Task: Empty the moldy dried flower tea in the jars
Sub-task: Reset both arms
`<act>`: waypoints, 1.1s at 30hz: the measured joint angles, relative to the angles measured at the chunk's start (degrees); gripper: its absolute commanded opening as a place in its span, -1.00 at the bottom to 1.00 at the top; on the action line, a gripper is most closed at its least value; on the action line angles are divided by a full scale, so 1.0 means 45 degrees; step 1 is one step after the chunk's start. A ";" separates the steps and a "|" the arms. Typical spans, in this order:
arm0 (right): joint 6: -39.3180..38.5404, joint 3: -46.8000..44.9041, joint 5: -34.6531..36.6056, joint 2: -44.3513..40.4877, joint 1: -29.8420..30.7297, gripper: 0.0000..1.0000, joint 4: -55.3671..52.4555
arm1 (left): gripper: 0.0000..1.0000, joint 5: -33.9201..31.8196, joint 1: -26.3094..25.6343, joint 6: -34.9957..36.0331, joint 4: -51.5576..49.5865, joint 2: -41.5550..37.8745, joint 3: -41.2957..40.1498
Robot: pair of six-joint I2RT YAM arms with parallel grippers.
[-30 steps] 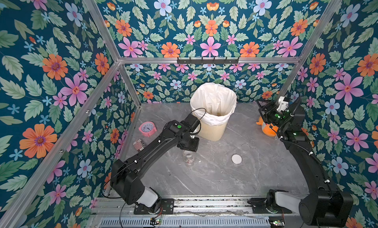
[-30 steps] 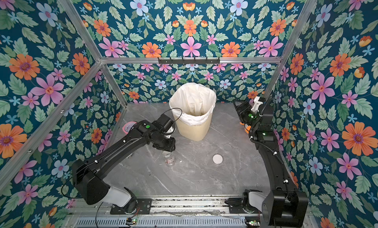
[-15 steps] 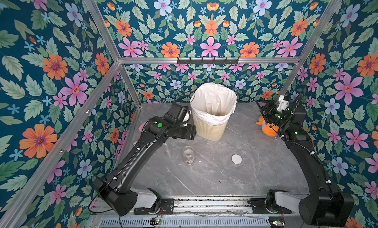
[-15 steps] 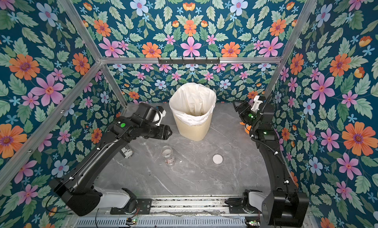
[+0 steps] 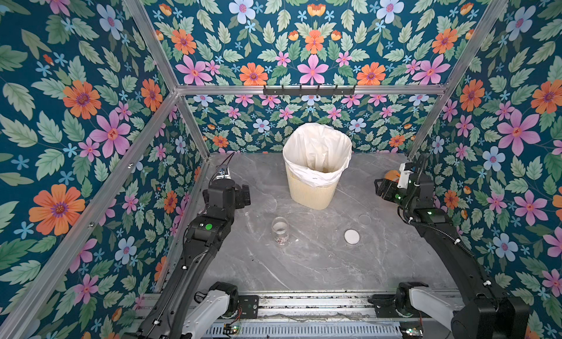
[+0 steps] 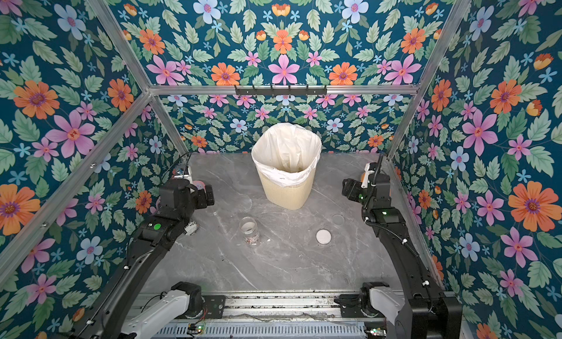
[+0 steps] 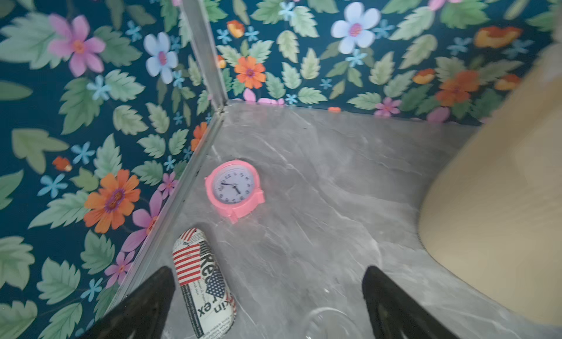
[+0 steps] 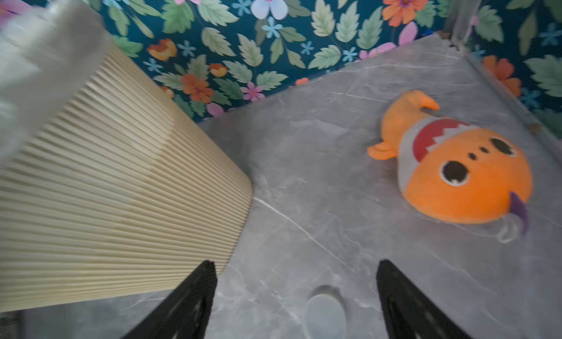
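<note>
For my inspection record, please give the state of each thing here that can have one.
labelled jar: upright, lid off, looks empty
clear jar: lid off
white lid: flat on table, apart from jar
clear lid: flat on table
bin: upright, bag-lined, open
pink clock: lying face up
left gripper: open, empty
right gripper: open, empty

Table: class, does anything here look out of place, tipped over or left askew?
Yes. The patterned can appears to lie on its side near the pink clock. A white lid and a clear lid lie loose, apart from the open upright jar.
</note>
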 measured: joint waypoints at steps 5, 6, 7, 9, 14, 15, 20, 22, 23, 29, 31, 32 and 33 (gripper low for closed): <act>-0.0748 -0.1326 0.1001 -0.0529 0.0092 0.75 0.0549 | 0.98 0.0821 0.2671 -0.0869 0.1967 -0.0335 -0.2380; -0.0831 -0.1520 0.1214 -0.0593 0.0078 0.76 0.0695 | 0.98 0.1001 0.3152 -0.1059 0.2438 -0.0185 -0.2749; -0.0879 -0.1651 0.1399 -0.0612 0.0073 0.77 0.0782 | 0.98 0.1107 0.3536 -0.1268 0.2822 0.0005 -0.3011; -0.1001 -0.1817 0.1622 -0.0593 0.0083 0.78 0.0957 | 0.98 0.1292 0.4425 -0.1729 0.3769 0.0544 -0.3580; -0.1059 -0.2249 0.2064 -0.0481 0.0087 0.84 0.1617 | 0.98 0.1676 0.5319 -0.2215 0.5984 0.1787 -0.4872; -0.1064 -0.2448 0.2123 -0.0491 0.0078 0.86 0.1855 | 0.98 0.1821 0.5338 -0.2205 0.6586 0.1967 -0.5144; -0.1161 -0.3575 0.2521 -0.0316 0.0073 0.93 0.3235 | 0.99 0.1889 0.5401 -0.1836 0.9539 0.2992 -0.6363; -0.1234 -0.3866 0.2725 -0.0063 0.0068 0.94 0.3716 | 0.99 0.1991 0.5372 -0.1841 1.0632 0.3483 -0.6659; -0.1311 -0.4002 0.2812 0.0058 0.0068 0.94 0.4036 | 0.99 0.2074 0.5260 -0.1846 1.1390 0.3803 -0.6873; -0.1719 -0.4595 0.3342 0.0617 0.0068 0.99 0.5858 | 0.99 0.1370 0.3317 -0.0661 1.4824 0.5848 -0.7694; -0.1831 -0.4794 0.3405 0.0724 0.0068 0.99 0.6450 | 0.99 0.1127 0.3016 -0.0350 1.5620 0.6203 -0.7718; -0.1909 -0.4896 0.3419 0.0748 0.0068 0.99 0.6698 | 0.99 0.1069 0.2992 -0.0262 1.6096 0.6353 -0.7713; -0.2011 -0.5032 0.3419 0.0777 0.0068 0.98 0.7038 | 0.99 0.1064 0.2929 -0.0170 1.6757 0.6547 -0.7800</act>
